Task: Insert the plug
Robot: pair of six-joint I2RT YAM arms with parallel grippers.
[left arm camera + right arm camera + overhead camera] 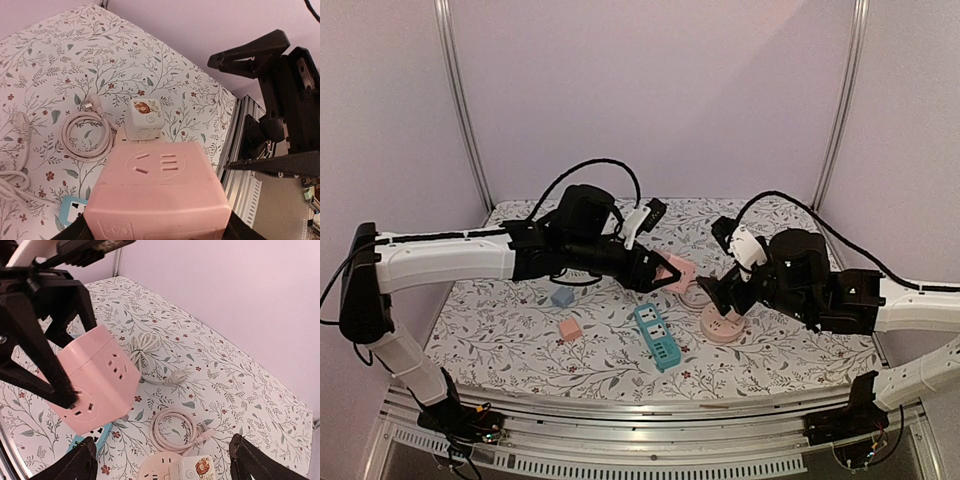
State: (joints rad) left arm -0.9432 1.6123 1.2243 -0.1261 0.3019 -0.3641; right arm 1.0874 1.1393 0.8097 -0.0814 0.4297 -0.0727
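left hand (663,272) holds pink cube socket (682,270) | right hand (713,294) near round socket (723,328)

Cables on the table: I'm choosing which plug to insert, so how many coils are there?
2. A white coil beyond the pink socket cube; a pink coil beside the round socket. Others may be hidden.

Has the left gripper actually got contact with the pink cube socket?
Touching. The right wrist view shows the left gripper with its black fingers pressed against the pink cube socket, which hangs above the table.
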